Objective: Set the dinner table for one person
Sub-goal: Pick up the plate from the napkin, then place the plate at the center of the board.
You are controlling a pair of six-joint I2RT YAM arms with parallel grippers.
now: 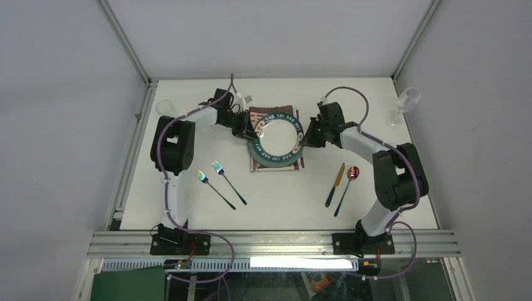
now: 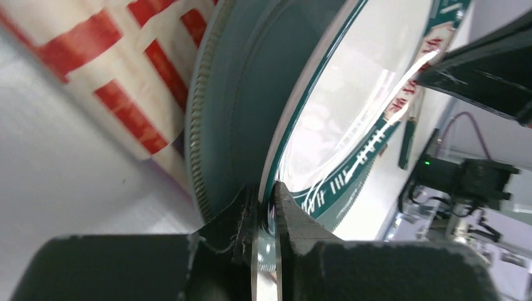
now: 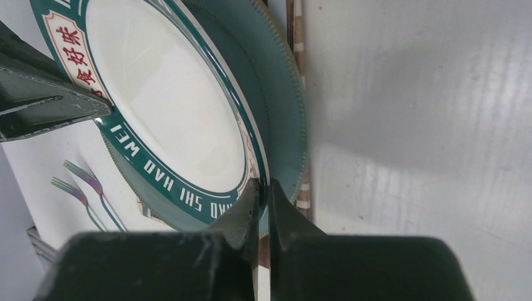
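A white plate with a green lettered rim sits over a larger teal plate on the striped placemat, at the back middle of the white dinner table. My left gripper is shut on the white plate's left rim. The left wrist view shows its jaws pinching that rim just above the teal plate. My right gripper is shut on the right rim. The right wrist view shows its jaws closed on the white plate over the teal plate.
Two forks lie left of the placemat, also in the right wrist view. A knife and a spoon lie to the right. A wine glass stands at the back right and a clear cup at the back left.
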